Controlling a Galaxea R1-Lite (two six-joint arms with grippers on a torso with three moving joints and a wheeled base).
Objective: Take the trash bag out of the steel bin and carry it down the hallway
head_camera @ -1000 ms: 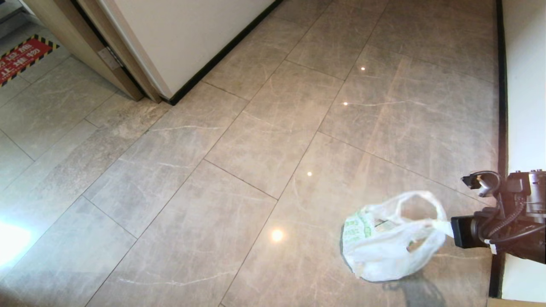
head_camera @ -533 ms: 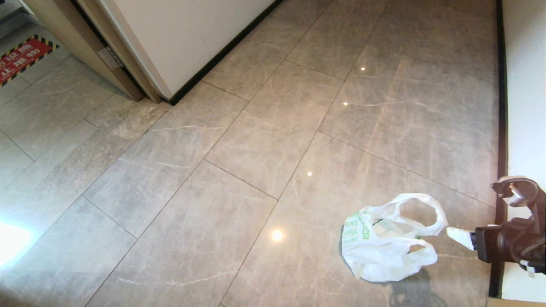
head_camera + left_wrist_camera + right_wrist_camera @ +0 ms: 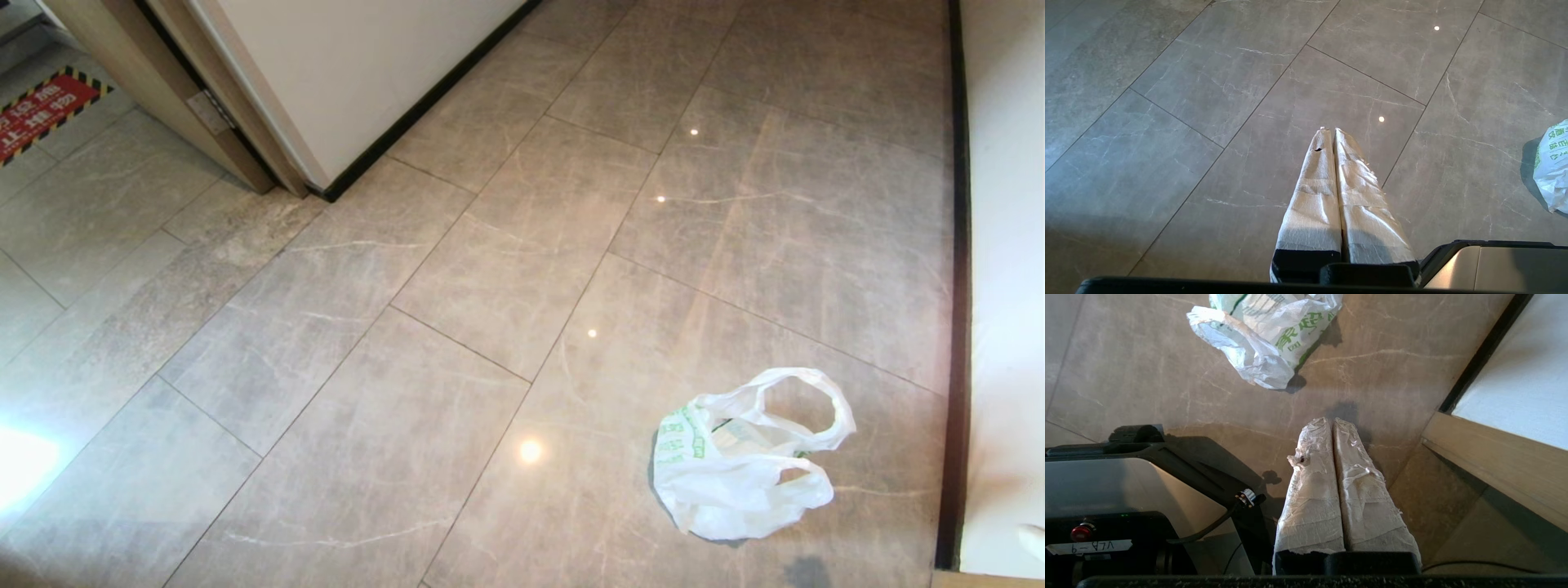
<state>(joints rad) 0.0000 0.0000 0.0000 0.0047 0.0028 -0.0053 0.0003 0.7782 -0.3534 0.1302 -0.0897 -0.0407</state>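
stretching away underfoot, the hallway floor (image 3: 457,310) is glossy grey-beige tile with pale veins and small spots of reflected light, running between a white wall with a black baseboard (image 3: 959,327) on the robot's right and another white wall (image 3: 343,73) with a wooden door frame (image 3: 163,90) at the far left. a red floor sticker with a striped border (image 3: 45,110) lies beyond that frame.

the robot's dark base (image 3: 1139,486) shows in the right wrist view, with a red button (image 3: 1081,533) on it and a cable trailing off.

the trash bag (image 3: 743,457) lies slumped on the tiles near the right-hand wall, white and crinkled with green print, one loop handle standing up in an arch and the other sagging lower. nothing holds it.

the right gripper (image 3: 1331,421) hangs above the floor close to the base, its two tape-wrapped fingers (image 3: 1314,490) pressed flat together with nothing between them. the bag sits well ahead of those tips, apart from them, with bare tile between.

the left gripper (image 3: 1329,130) also points down at empty tile, its wrapped fingers (image 3: 1359,196) likewise pressed together and empty. from there only an edge of the bag shows, off toward the robot's right, well away from the tips.
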